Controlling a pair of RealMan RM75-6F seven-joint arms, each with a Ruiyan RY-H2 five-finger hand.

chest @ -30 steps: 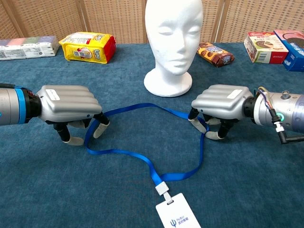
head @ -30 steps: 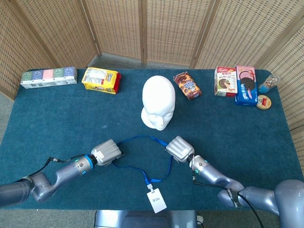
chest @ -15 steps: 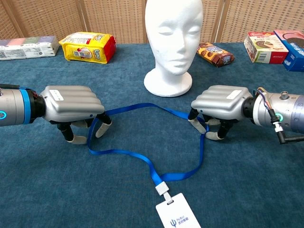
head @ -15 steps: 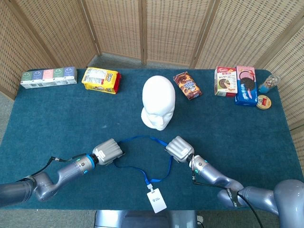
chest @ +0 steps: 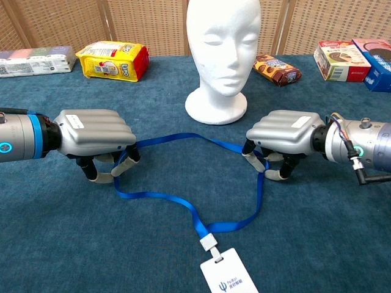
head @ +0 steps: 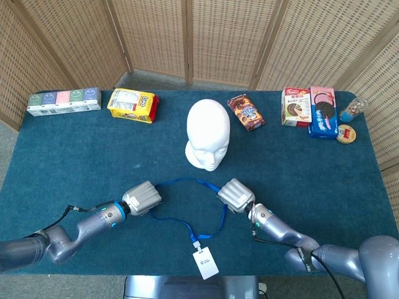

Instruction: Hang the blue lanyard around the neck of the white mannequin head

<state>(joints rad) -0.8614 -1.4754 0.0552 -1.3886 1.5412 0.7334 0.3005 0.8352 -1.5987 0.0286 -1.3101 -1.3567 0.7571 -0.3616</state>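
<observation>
So I've got both hands down on the table over the blue lanyard [chest: 183, 201]. My left hand [chest: 95, 131] has its fingers curled down around the strap on its side of the loop, looks like a grip. My right hand [chest: 284, 134] is curled over the strap too, with the ribbon running under its fingertips, so I'd call that gripping as well. The lanyard lies flat on the blue tablecloth [head: 75, 156], its loop stretched between the two hands, and the white badge [chest: 229, 278] trails back toward me, behind both hands.

The white mannequin head [chest: 223, 52] stands upright just past the hands, roughly centred between them, facing me. It's near the strap but not touching it.

Other stuff: a yellow snack bag [head: 131, 105] and a row of small cartons [head: 63, 101] well beyond my left hand, a brown cookie pack [head: 245, 112] beyond the right one, just beside the mannequin, and a few boxes [head: 312, 109] far off to the right. Wicker screens [head: 206, 37] back the table.
</observation>
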